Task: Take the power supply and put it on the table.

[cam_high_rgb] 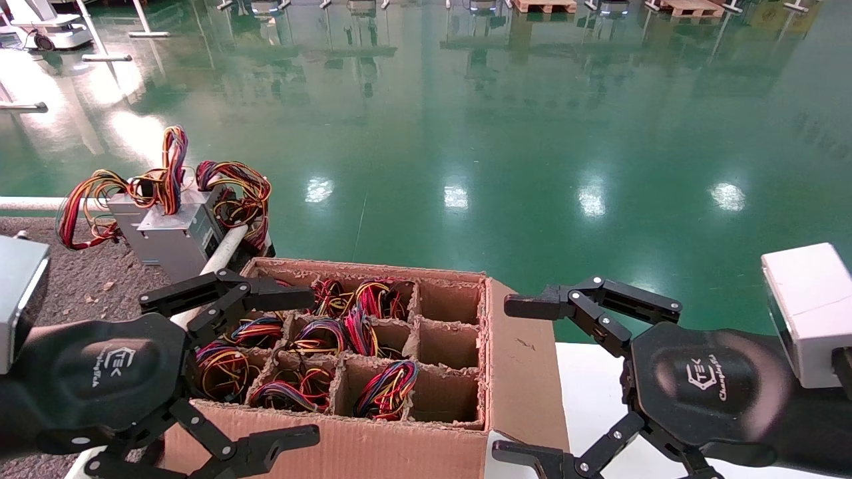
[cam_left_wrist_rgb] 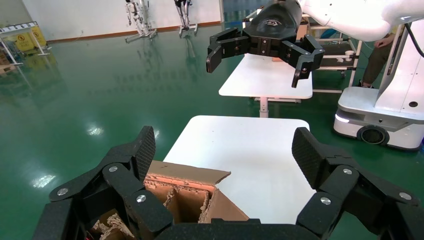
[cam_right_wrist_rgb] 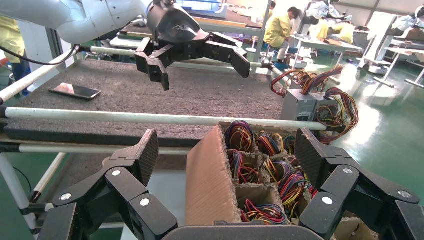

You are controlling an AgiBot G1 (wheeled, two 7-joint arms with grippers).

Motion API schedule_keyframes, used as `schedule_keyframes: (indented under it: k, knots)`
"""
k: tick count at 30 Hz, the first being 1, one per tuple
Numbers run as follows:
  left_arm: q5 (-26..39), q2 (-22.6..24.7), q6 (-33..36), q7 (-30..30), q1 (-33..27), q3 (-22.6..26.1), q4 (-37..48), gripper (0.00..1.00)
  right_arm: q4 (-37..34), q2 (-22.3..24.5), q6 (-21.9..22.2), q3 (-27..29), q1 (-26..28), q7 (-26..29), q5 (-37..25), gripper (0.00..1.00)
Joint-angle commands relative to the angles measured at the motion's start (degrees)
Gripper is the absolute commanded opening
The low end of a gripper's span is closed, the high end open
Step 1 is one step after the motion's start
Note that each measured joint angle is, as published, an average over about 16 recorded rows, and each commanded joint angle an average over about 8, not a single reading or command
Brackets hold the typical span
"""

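Head view first: the left pincer point(cam_high_rgb: 253, 362) is hanging spread wide over the near left corner of the cardboard carton point(cam_high_rgb: 399, 439), nothing between its black ridged fingers. The right pincer point(cam_high_rgb: 526, 379) is doing the same on the other side, gaping wide and empty just past the carton's open flap, above the smooth white surface point(cam_high_rgb: 599, 406). The carton's got rough torn-edge dividers making a grid; the left and middle cells are stuffed with power supplies whose red, yellow, purple and black wire bundles point(cam_high_rgb: 373, 313) are poking up, so I can't pick out one box. The right-hand cells are showing bare cardboard. Two grey metal boxes point(cam_high_rgb: 176, 229) with orange-yellow wire loops are sitting on the bench point(cam_high_rgb: 80, 279), that speckled dark rough top, right by its white round rail point(cam_high_rgb: 223, 256).

Left wrist view: the left pincer point(cam_left_wrist_rgb: 225, 150) is framing a carton corner point(cam_left_wrist_rgb: 185, 192) and the white surface point(cam_left_wrist_rgb: 245, 150); the right pincer point(cam_left_wrist_rgb: 257, 62) is floating beyond, spread open.

Right wrist view: the right pincer point(cam_right_wrist_rgb: 227, 150) is spread wide around the carton point(cam_right_wrist_rgb: 210, 185), coloured wires point(cam_right_wrist_rgb: 270, 170) packed inside. The left pincer point(cam_right_wrist_rgb: 200, 60) is open over the gritty bench point(cam_right_wrist_rgb: 150, 95), where a phone point(cam_right_wrist_rgb: 75, 91) is lying flat, well apart from the grey boxes point(cam_right_wrist_rgb: 305, 105).
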Motion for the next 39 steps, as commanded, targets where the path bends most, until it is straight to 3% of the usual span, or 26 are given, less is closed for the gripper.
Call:
schedule_keyframes:
  k: [1, 9, 10, 11, 17, 19, 39]
  knots:
    - [0.0, 0.0, 0.0, 0.0, 0.0, 0.0, 0.0, 1.0, 0.0, 0.0, 0.0, 0.0, 0.0, 0.0, 0.0, 1.0]
    - [0.0, 0.0, 0.0, 0.0, 0.0, 0.0, 0.0, 1.0, 0.0, 0.0, 0.0, 0.0, 0.0, 0.0, 0.0, 1.0]
    - [0.0, 0.0, 0.0, 0.0, 0.0, 0.0, 0.0, 1.0, 0.0, 0.0, 0.0, 0.0, 0.0, 0.0, 0.0, 0.95]
    - [0.0, 0.0, 0.0, 0.0, 0.0, 0.0, 0.0, 1.0, 0.0, 0.0, 0.0, 0.0, 0.0, 0.0, 0.0, 0.87]
    - [0.0, 0.0, 0.0, 0.0, 0.0, 0.0, 0.0, 1.0, 0.0, 0.0, 0.0, 0.0, 0.0, 0.0, 0.0, 0.12]
    - [0.0, 0.0, 0.0, 0.0, 0.0, 0.0, 0.0, 1.0, 0.0, 0.0, 0.0, 0.0, 0.0, 0.0, 0.0, 0.0]
    - [0.0, 0.0, 0.0, 0.0, 0.0, 0.0, 0.0, 1.0, 0.0, 0.0, 0.0, 0.0, 0.0, 0.0, 0.0, 0.0]
